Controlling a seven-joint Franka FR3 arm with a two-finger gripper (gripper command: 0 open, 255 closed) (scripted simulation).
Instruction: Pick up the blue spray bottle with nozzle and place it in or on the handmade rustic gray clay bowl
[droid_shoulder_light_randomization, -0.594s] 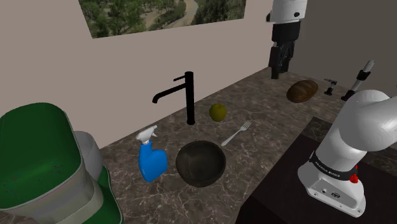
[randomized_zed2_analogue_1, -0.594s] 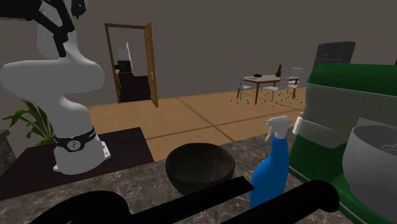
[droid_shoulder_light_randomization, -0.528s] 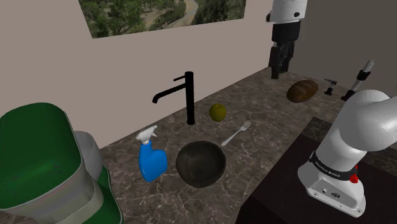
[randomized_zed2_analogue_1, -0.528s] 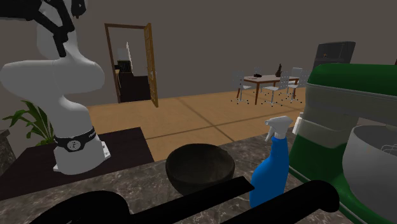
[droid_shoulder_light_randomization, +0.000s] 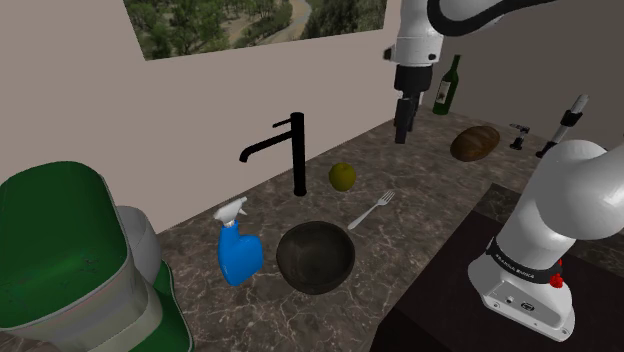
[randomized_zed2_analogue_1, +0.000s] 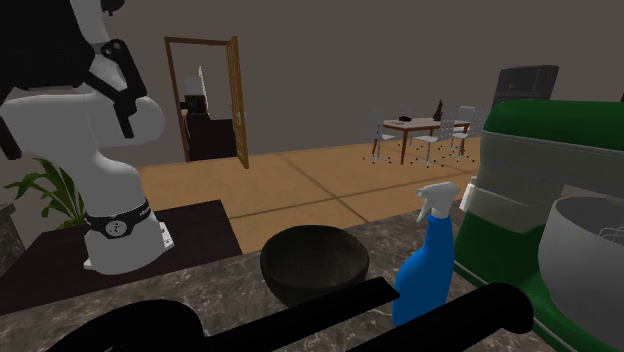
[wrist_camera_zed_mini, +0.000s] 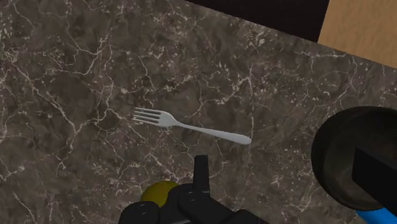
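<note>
Through the shoulder view I see my claw (droid_shoulder_light_randomization: 401, 133) hanging above the bench (droid_shoulder_light_randomization: 420, 235), to the shoulder view's right of the black faucet (droid_shoulder_light_randomization: 296, 150). The dark bowl (droid_shoulder_light_randomization: 316, 257) sits in front of the faucet. The blue spray bottle (droid_shoulder_light_randomization: 238, 250) stands upright in front and leftward of it, and a green fruit (droid_shoulder_light_randomization: 342, 177) lies just right of its base.

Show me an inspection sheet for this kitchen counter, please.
Surface: dark marbled counter.
Job's things: blue spray bottle upright beside the dark bowl, not touching it; bowl empty.
Clutter: fork, yellow-green fruit, bread loaf, green bottle, black faucet, green stand mixer.
Grippers: gripper hangs high above the counter, far from the spray bottle.
Cables: nothing seen.
Surroundings: landscape picture on the wall; dining table and open door beyond.
</note>
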